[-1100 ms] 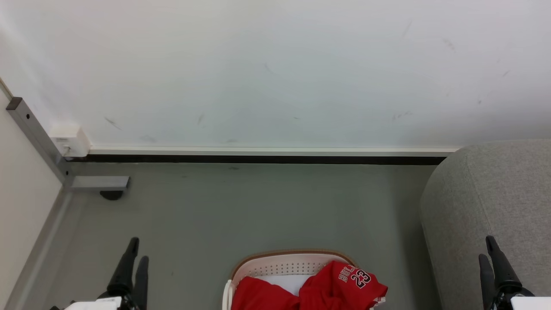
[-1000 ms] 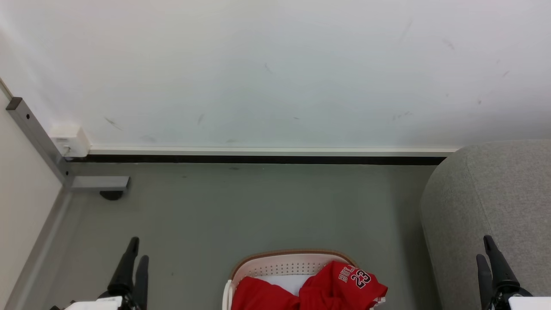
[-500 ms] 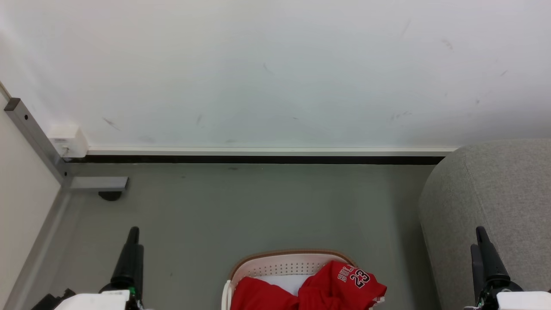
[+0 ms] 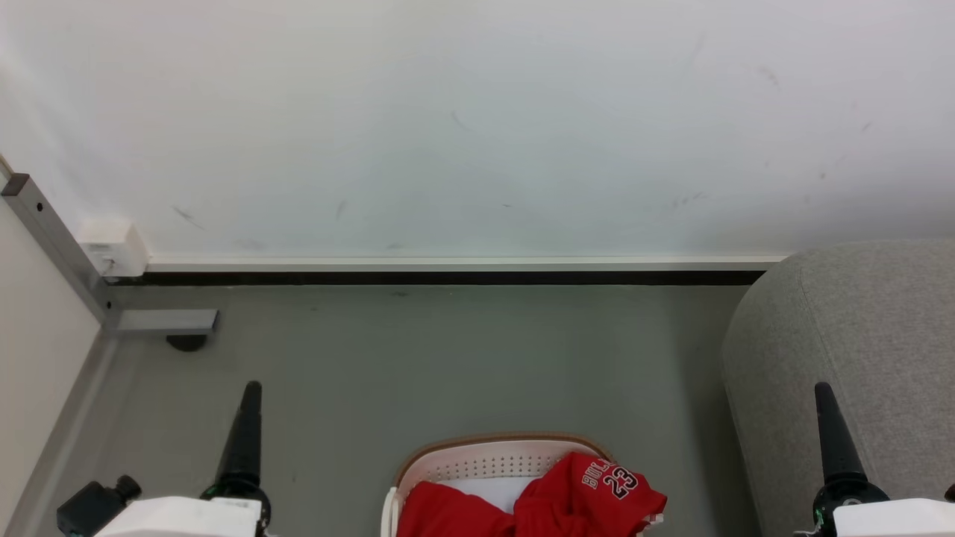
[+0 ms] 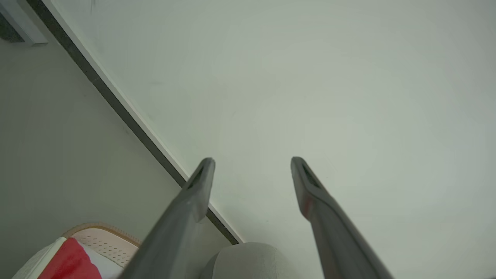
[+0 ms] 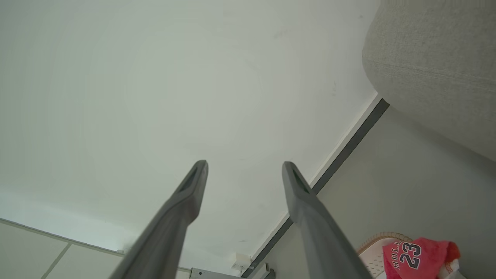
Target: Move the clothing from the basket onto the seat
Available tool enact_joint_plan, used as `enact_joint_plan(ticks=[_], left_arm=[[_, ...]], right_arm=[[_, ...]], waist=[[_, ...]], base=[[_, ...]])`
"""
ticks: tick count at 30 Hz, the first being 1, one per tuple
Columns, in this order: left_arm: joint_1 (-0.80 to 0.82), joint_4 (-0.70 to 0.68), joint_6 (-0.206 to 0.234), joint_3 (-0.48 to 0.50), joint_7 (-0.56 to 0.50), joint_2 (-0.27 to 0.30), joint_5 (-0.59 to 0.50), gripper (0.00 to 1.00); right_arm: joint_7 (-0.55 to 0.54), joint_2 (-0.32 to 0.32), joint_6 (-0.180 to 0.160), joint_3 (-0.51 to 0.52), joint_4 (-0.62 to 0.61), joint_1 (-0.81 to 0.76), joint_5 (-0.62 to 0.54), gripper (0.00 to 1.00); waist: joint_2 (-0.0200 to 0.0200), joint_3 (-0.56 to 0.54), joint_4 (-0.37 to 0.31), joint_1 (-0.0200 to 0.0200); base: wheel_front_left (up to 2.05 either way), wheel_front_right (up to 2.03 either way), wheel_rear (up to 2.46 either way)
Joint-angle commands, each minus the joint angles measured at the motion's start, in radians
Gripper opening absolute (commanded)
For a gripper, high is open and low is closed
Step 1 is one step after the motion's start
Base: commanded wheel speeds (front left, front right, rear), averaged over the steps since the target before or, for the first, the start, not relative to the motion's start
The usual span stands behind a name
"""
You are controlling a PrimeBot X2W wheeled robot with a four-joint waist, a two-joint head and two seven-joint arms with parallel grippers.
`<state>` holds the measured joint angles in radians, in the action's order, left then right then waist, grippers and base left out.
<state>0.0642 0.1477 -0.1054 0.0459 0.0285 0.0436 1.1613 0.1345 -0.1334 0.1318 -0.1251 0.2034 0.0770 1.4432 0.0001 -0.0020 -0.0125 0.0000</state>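
Note:
The clothing lies in the basket (image 4: 485, 446) at the bottom centre: a red jersey (image 4: 600, 488) with "BULLS 23" draped over the right rim, and a plainer red garment (image 4: 440, 516) on the left. The grey seat (image 4: 858, 321) rises at the right. My left gripper (image 4: 250, 395) stands left of the basket and my right gripper (image 4: 822, 395) stands in front of the seat. Both point level toward the wall, well apart from the clothing. In the wrist views the left gripper (image 5: 252, 161) and right gripper (image 6: 245, 164) are open with nothing between their fingers.
A white wall with a dark baseboard (image 4: 448, 277) closes the far side of the grey floor (image 4: 448, 358). A metal frame foot (image 4: 164, 321) and a small white box (image 4: 112, 247) sit at the far left. A white pad (image 4: 496, 488) lies in the basket.
Both grippers have turned at the wrist, so each shows one finger edge-on where two showed before, and their tips stand slightly higher. Basket and clothing have not moved.

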Motion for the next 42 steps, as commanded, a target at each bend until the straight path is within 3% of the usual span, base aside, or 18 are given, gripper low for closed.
enact_joint_plan(ticks=[1,15,22,42], left_arm=[[0.013,-0.022,-0.008,-0.002,0.011,0.009,-0.046,1.00],[-0.005,-0.030,-0.004,-0.012,0.059,0.015,-0.377,1.00],[-0.009,-0.023,0.004,-0.035,0.082,0.025,-0.500,1.00],[-0.021,-0.009,0.011,-0.073,0.136,0.034,-0.719,1.00]], right_arm=[[0.008,-0.005,-0.001,0.003,-0.016,0.022,-0.044,1.00],[0.035,0.014,-0.001,0.009,0.029,0.024,-0.456,1.00],[0.046,0.022,-0.001,0.014,0.035,0.023,-0.600,1.00],[0.075,0.044,-0.001,0.013,0.093,0.035,-0.884,1.00]], waist=[[-0.0001,0.000,-0.001,0.0000],[-0.0001,-0.008,-0.006,0.0000],[-0.0001,-0.010,-0.007,0.0000],[-0.0001,-0.019,-0.019,0.0000]], base=[[0.00,0.00,0.00],[0.00,0.00,0.00],[0.00,0.00,0.00],[0.00,0.00,0.00]])
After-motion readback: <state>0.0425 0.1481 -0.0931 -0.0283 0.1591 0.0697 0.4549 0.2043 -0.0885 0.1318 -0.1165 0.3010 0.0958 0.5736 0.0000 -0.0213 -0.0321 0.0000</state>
